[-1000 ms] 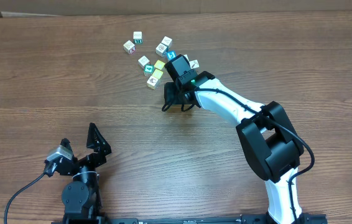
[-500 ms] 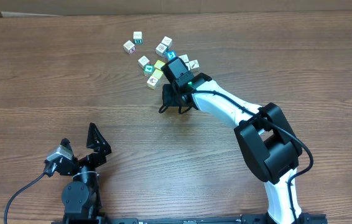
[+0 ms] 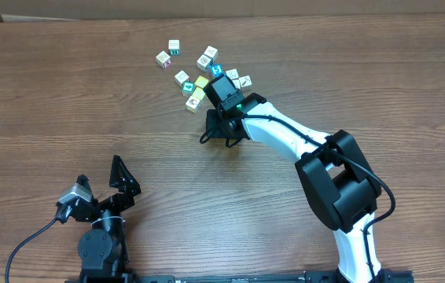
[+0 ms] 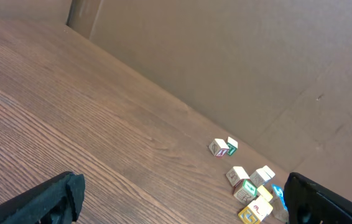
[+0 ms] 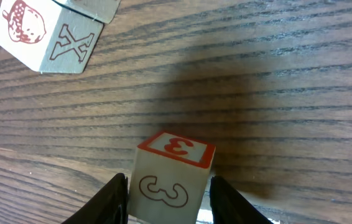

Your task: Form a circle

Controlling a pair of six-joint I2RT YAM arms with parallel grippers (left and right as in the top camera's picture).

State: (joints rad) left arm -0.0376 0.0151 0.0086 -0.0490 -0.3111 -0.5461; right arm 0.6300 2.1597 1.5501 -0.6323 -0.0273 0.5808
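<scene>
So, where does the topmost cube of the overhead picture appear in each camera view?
Overhead: topmost cube, upper middle, just up-right of its neighbour cube.
Left wrist: right of centre, low, green side showing.
Right wrist: not in it.
Shared landmark: the wooden table, in all three.

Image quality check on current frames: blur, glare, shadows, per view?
Overhead: even light, no glare, cubes small but crisp. Left wrist: left gripper fingers dark and soft-edged at the bottom corners. Right wrist: 3 cube sharp, soft shadow on the wood beyond it, X cube cropped by the top edge.
</scene>
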